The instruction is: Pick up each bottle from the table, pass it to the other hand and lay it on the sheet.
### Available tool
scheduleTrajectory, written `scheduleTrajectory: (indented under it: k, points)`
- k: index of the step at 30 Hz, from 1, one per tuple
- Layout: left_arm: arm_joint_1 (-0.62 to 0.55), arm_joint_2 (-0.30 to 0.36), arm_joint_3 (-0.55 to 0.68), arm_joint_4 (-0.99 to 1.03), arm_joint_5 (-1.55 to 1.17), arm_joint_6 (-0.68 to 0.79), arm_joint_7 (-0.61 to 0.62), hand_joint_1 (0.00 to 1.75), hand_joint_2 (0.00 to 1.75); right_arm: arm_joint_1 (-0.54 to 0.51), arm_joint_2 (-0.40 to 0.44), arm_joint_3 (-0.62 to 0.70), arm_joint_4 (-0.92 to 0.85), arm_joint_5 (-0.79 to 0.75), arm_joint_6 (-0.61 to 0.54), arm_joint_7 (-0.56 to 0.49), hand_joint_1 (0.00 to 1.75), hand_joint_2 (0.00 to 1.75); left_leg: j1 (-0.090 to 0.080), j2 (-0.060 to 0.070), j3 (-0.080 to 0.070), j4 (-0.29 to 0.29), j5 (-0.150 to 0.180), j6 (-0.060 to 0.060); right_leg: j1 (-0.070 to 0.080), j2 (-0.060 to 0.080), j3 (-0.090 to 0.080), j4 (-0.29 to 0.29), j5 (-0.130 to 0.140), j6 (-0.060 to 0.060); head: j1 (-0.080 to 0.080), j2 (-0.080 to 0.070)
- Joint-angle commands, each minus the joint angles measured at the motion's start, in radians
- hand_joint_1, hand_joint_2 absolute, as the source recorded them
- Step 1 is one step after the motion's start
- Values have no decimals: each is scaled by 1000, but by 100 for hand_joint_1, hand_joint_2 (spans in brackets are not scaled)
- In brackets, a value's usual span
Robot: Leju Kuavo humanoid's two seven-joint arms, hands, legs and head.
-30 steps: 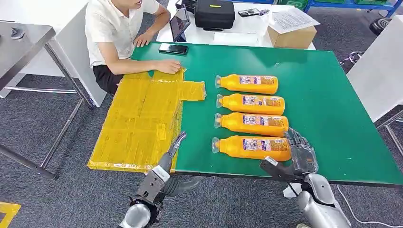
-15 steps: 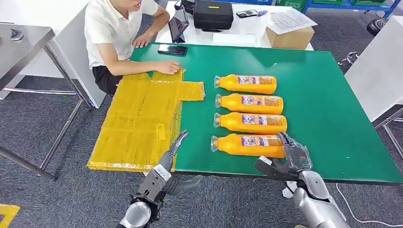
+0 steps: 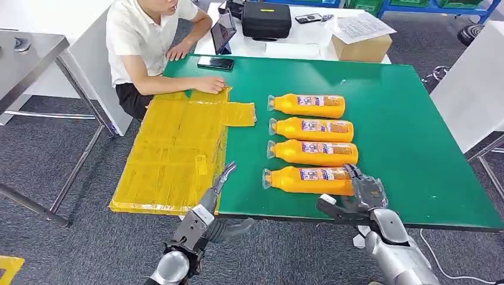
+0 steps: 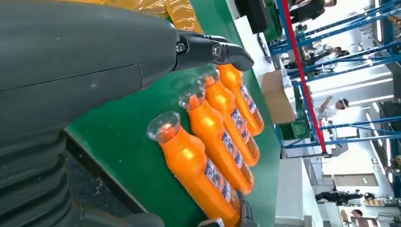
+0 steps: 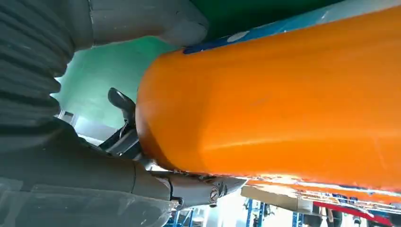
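A: The green tabletop [image 3: 404, 136] carries one yellow sheet [image 3: 172, 154] and four orange juice bottles [image 3: 312, 136], all lying in a row, none yet on the sheet.

B: And the nearest bottle [image 3: 309, 180]?

A: The right hand [image 3: 362, 199] has its thumb and fingers around the base end, at the tabletop's near edge. It may slip or roll off when lifted.

B: The left hand [image 3: 214, 199]?

A: Spread, holding nothing, beside the sheet.
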Motion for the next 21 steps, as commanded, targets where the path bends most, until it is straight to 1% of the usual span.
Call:
scheduleTrajectory:
  k: [1,2,3,4,5,6,7,8,9,10,11,12,13,14,15,16,17,19,21]
  points:
    - [-26,20,-16,57,3,0,1,0,175,24,11,58,102,7,49,2,171,175,1,-5,-2,-2,3,-2,1,-5,-1,-2,1,-2,0,0]
    - [-26,21,-17,56,3,-2,1,0,175,22,8,68,105,22,41,14,175,175,1,-4,-1,-2,2,-2,1,-3,1,-2,1,-1,0,0]
    - [-26,21,-17,56,3,-2,1,0,175,24,6,68,107,22,41,14,175,175,1,-5,-2,-2,2,-2,1,-4,2,-2,1,-2,0,0]
    - [-26,23,-17,54,3,-2,1,0,175,23,3,72,118,25,51,16,175,175,1,-3,0,-2,1,-2,1,-3,7,-2,2,0,0,0]
    - [-28,25,-16,52,3,-3,1,0,175,21,5,68,124,14,62,4,175,175,1,-5,-2,-3,2,-2,1,-4,8,-3,3,-1,0,0]
    - [-29,24,-12,51,6,1,0,0,175,34,20,26,116,-62,87,-59,175,175,1,-6,-1,-3,3,-2,1,-6,9,-3,3,-1,0,0]
    - [-33,22,-7,54,10,6,-6,0,175,50,35,-23,108,-158,140,-133,175,175,1,-5,-1,-2,2,-2,1,-5,10,-2,3,-1,0,0]
    - [-34,20,-3,56,16,10,-12,0,175,69,43,-48,91,-216,161,-186,175,175,1,-3,1,-1,1,-2,1,-3,11,-1,2,0,0,0]
    - [-30,12,10,56,25,24,-20,0,175,99,52,-75,59,-277,164,-246,175,175,1,-6,-2,-2,3,-2,2,-5,8,-2,3,-1,-1,0]
    - [-23,2,25,51,44,36,-31,0,175,124,61,-98,30,-325,170,-277,175,175,2,-7,-3,-3,4,-3,2,-7,8,-3,3,-2,0,0]
    - [-13,-6,37,43,67,42,-41,0,175,148,67,-113,-6,-358,171,-293,175,175,2,-8,-1,-2,3,-2,2,-8,9,-3,2,-2,0,0]
    - [0,-12,47,28,85,54,-60,0,175,172,73,-126,-48,-390,179,-304,175,175,3,-7,0,-1,2,-2,3,-6,2,-3,-1,-2,0,0]
    - [19,-18,59,1,95,82,-99,0,175,198,80,-144,-92,-422,179,-310,175,175,3,-10,-2,-3,3,-3,3,-9,1,-4,0,-3,0,0]
    - [37,-24,69,-25,100,106,-124,0,175,217,82,-150,-123,-433,178,-310,175,175,2,-7,-1,-2,1,-3,2,-6,2,-3,-2,-2,0,0]
    - [55,-30,80,-52,116,120,-136,0,175,235,82,-157,-152,-445,177,-305,175,175,2,-4,0,-2,0,-2,2,-3,6,-2,0,0,0,0]
    - [71,-33,88,-78,130,138,-147,0,175,254,81,-162,-182,-456,175,-304,175,175,2,-6,-1,-4,0,-3,2,-5,12,-3,-1,0,0,0]
    - [84,-39,100,-100,148,156,-157,0,175,273,85,-172,-210,-471,172,-304,175,175,3,-5,-1,-1,-1,-3,2,-4,11,-1,-1,0,0,0]
    - [84,-39,100,-100,148,156,-157,0,175,273,85,-172,-210,-471,172,-304,175,175,3,-5,0,0,-1,-2,2,-4,12,-1,-2,1,0,0]
    - [89,-49,118,-99,187,183,-142,0,175,291,95,-192,-245,-498,166,-311,175,175,3,-10,-2,-2,-1,-3,2,-8,12,-1,-3,0,0,0]
